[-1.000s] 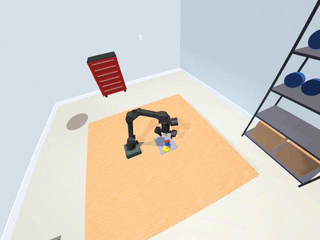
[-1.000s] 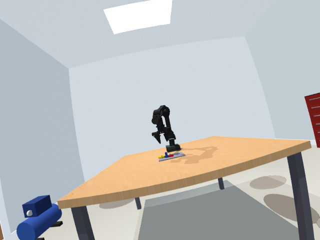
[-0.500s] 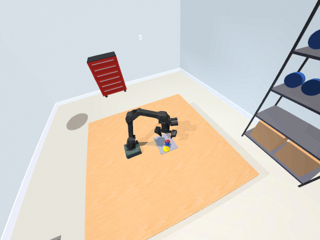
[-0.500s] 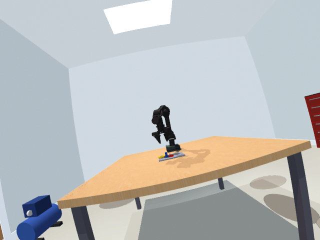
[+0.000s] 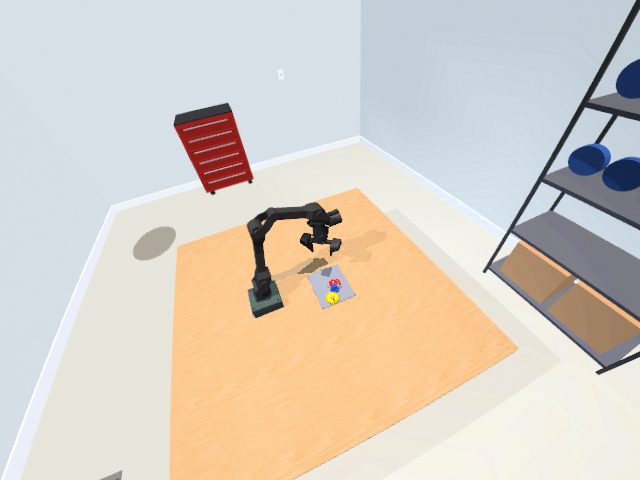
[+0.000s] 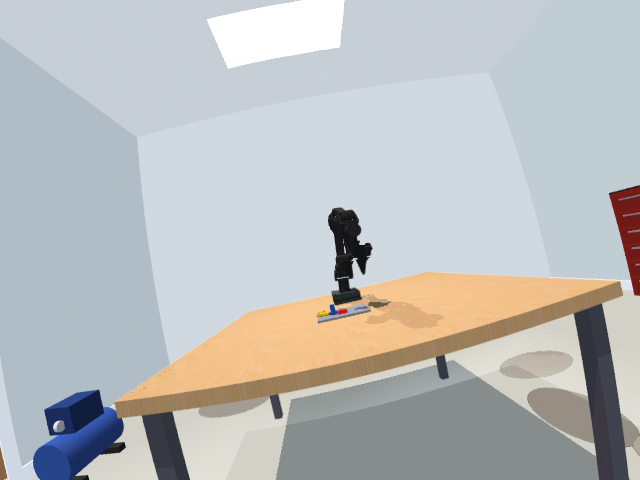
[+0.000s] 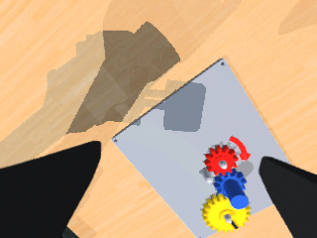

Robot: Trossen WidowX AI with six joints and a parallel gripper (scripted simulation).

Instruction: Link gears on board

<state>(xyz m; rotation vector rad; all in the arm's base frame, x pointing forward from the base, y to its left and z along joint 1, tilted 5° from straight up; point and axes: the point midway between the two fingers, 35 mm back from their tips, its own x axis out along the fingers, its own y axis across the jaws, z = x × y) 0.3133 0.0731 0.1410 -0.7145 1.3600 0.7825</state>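
The grey board [image 5: 317, 284] [image 6: 351, 313] [image 7: 154, 154] lies on the table. The red gear [image 5: 334, 282] [image 6: 342, 311] [image 7: 218, 161] sits on a peg beside the red arrow [image 7: 242, 147]. The yellow gear [image 5: 332, 298] [image 6: 322, 314] [image 7: 218, 210] sits near the board's edge. A blue gear [image 5: 334, 288] [image 6: 332, 310] [image 7: 239, 179] with a tall round handle stands between them; its teeth appear to meet both. Whether it is fully flat cannot be told. A bare peg [image 7: 207, 176] shows beside the red gear. My gripper [image 5: 321, 251] [image 6: 363, 273] [image 7: 179, 156] is open and empty, well above the board.
The wooden table top [image 5: 289, 372] [image 6: 289, 351] surrounds the board. The arm's base [image 5: 265, 300] [image 6: 346, 296] stands beside the board. A red cabinet [image 5: 217, 149] and a shelf rack [image 5: 578, 227] stand off the table. No other loose gear is seen.
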